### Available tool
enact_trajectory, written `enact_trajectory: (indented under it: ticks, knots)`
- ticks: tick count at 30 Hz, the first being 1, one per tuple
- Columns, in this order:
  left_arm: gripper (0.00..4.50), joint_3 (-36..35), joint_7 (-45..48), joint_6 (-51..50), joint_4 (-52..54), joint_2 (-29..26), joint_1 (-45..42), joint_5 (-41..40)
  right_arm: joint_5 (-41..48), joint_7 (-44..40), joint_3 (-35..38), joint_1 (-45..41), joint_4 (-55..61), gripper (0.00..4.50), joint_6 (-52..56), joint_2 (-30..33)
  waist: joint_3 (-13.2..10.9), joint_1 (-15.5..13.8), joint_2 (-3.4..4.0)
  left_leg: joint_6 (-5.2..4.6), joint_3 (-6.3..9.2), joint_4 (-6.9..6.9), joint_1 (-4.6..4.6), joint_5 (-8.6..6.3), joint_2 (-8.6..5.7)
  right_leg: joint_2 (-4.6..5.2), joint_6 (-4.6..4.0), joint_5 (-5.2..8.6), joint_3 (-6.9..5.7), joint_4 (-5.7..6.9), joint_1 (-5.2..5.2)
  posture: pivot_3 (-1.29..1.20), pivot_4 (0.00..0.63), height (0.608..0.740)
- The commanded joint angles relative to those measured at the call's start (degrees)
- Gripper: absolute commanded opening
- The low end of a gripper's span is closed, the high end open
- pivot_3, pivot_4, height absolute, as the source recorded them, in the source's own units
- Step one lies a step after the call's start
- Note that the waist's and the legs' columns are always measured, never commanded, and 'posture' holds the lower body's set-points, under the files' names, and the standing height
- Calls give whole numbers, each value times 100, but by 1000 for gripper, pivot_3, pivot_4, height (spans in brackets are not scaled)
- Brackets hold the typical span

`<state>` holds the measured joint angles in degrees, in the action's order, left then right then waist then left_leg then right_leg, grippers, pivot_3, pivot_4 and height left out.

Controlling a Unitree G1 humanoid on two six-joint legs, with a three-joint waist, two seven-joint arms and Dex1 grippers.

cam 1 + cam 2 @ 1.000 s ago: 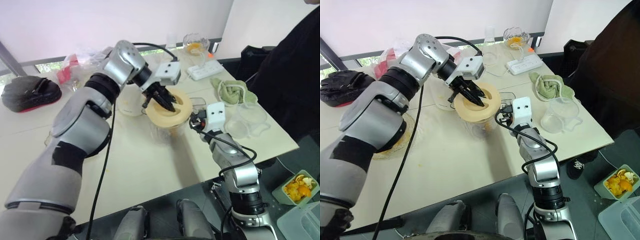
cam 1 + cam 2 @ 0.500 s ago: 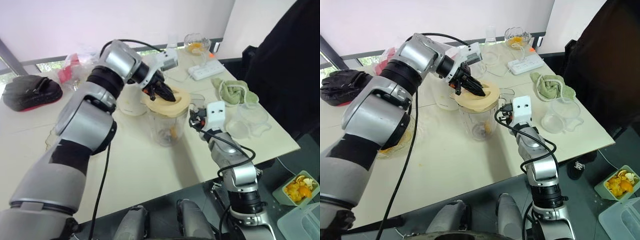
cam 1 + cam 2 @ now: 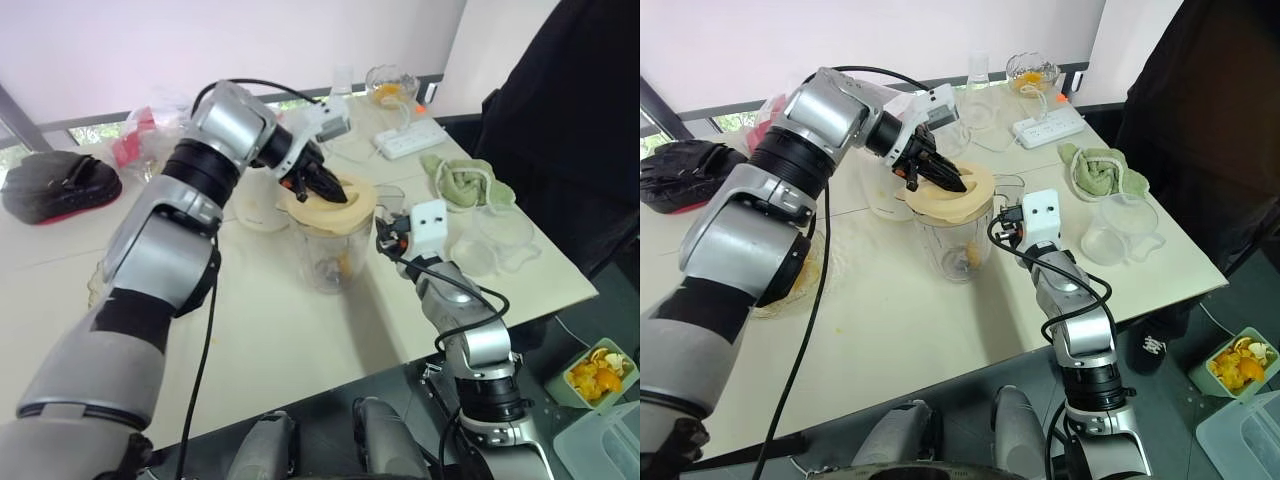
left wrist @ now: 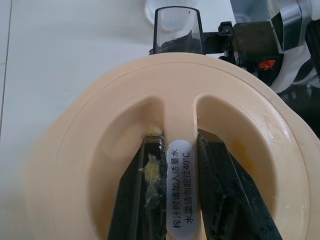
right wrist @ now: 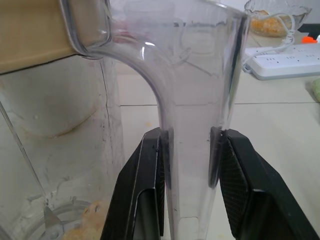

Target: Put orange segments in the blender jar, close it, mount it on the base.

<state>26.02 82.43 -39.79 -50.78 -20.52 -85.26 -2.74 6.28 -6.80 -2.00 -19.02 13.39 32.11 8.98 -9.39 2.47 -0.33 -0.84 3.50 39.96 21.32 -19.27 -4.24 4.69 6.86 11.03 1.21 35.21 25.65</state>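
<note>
The clear blender jar [image 3: 328, 262] stands upright on the desk [image 3: 260, 320] at the centre of the frame, with a few orange segments [image 3: 344, 266] at its bottom. A cream lid [image 3: 335, 208] with a raised middle ridge sits on its mouth. The jar's handle [image 5: 195, 100] faces right.

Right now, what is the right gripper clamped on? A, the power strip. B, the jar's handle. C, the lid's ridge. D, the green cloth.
B: the right gripper presses its two fingers against both sides of the clear handle of the jar.
</note>
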Motion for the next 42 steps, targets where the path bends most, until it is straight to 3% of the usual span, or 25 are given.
enact_trajectory:
  ticks: [1, 3, 8, 16, 20, 23, 25, 29, 32, 34, 37, 42]
  knots:
    - [263, 4, -105, -109, 179, -392, 144, 325, -33, -47, 91, -94, 157, 938, -197, 61, 0, 3, 0, 1, 0, 0, 3, 0, 0, 0, 0, 0, 1, 1, 4, 0, 150, 740]
    - [1317, -34, -27, -158, 369, -444, 172, 264, -41, -80, 91, -101, 141, 928, -206, 75, 0, 4, 1, 2, -1, 0, 4, 1, 0, 0, 0, 0, 2, 2, 7, 0, 150, 740]
    - [3258, -382, 235, -142, 933, -531, 333, 351, -57, -122, 80, -118, 79, 928, -241, 70, -6, -33, 7, 9, -3, -5, 9, 4, -3, 0, 0, 0, 5, 5, 15, 0, 150, 740]
    - [3258, -763, 226, -593, 1159, -739, 96, -111, -70, -204, 4, -142, -80, 928, -340, 46, -6, -3, 6, 9, -3, -1, 13, 5, -3, 2, 0, 0, 6, 8, 20, 0, 150, 740]
    - [3258, -2086, -485, -617, 809, -524, -432, -919, -88, -274, -35, -184, -238, 928, -439, 51, -11, -3, 0, 11, -3, 0, 20, 6, -2, 3, 0, 0, 5, 11, 29, 0, 150, 740]
    - [3258, -3656, -1866, -487, 473, -353, -647, -1791, -86, -304, -53, -199, -298, 928, -468, 30, -10, 8, 0, 13, -4, -1, 24, 5, -2, 5, 0, 0, 6, 10, 38, 0, 150, 740]
    - [3258, -4170, -2313, -515, 538, -361, -574, -2090, -73, -324, -54, -206, -305, 928, -460, 28, -3, 22, 12, 14, -9, -3, 20, 5, -2, 8, 0, 0, 9, 10, 44, 0, 150, 740]
    - [3258, -3937, -1885, -420, 2245, -848, 1027, -2204, -33, -358, 46, -237, -271, 928, -533, 58, 27, 73, 63, 17, -17, -16, 2, 7, -3, 8, -1, 0, 23, 29, 42, 0, 150, 740]
    - [3258, -3588, -1299, -534, 3898, -1491, 2824, -2406, 24, -301, 216, -396, -166, 928, -538, 62, 24, 111, 60, 30, -18, -25, 19, 14, -5, 8, -2, -1, 29, 45, 74, 0, 150, 740]
    - [3258, -3445, -1161, -594, 4602, -1751, 3585, -2504, 101, -335, 330, -465, -99, 928, -493, 106, 17, 114, 48, 33, -18, -28, 31, 15, -7, 12, -2, -1, 30, 45, 87, 0, 150, 740]
    - [3258, -3411, -984, -484, 5808, -2444, 5540, -2442, 254, -299, 543, -929, 107, 928, -117, 184, 9, 142, 55, 37, -19, -10, 73, 16, -17, 29, -4, -2, 23, 36, 113, 0, 150, 740]
    - [3258, -3559, -1191, -382, 6711, -2581, 6943, -2669, 405, -381, 831, -1556, 69, 928, 143, 443, 7, -42, 52, 38, -5, 2, 73, 17, -24, 38, -4, -3, 8, 18, 100, 0, 150, 740]
